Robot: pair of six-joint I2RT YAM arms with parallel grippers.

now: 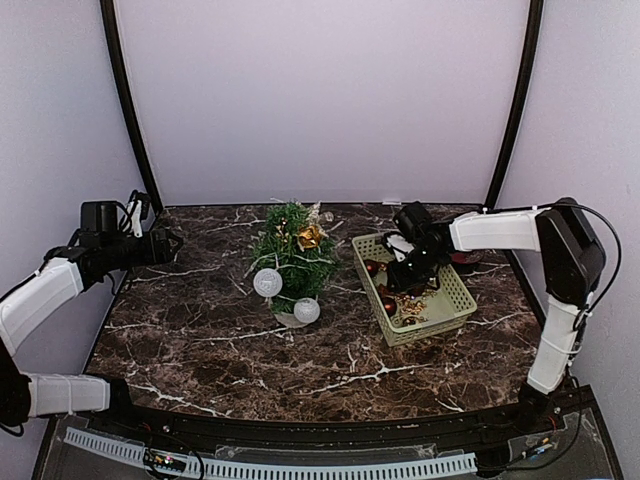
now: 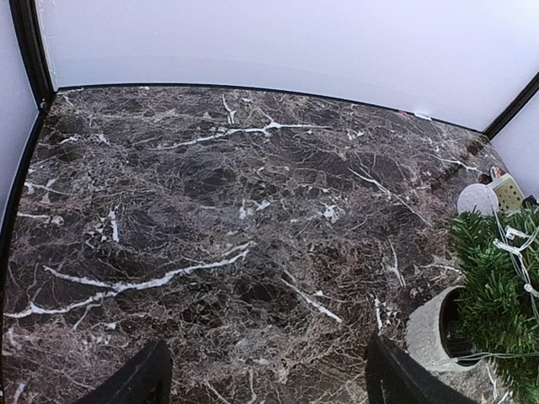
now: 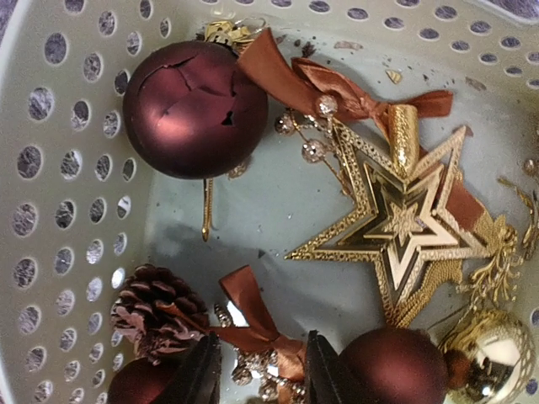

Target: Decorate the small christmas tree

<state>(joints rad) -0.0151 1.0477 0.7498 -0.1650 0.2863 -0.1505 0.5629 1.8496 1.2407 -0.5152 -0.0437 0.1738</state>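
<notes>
The small christmas tree [image 1: 290,250] stands mid-table in its white pot [image 2: 434,332], with two white balls [image 1: 267,282] and a gold bow [image 1: 310,237] on it. It also shows at the right edge of the left wrist view [image 2: 497,286]. My right gripper [image 1: 402,278] is down inside the pale green basket [image 1: 455,300]. Its jaws [image 3: 261,343] stand narrowly open on either side of a brown ribbon bow with beads [image 3: 253,311] lying on the basket floor. My left gripper [image 1: 172,243] is open and empty [image 2: 268,345], above the table left of the tree.
The basket also holds a cracked dark red ball [image 3: 194,109], a gold star [image 3: 404,219], a pine cone [image 3: 156,316], another dark red ball [image 3: 396,366] and a gold ball [image 3: 493,353]. Dark marble table [image 2: 210,210], walls behind and beside.
</notes>
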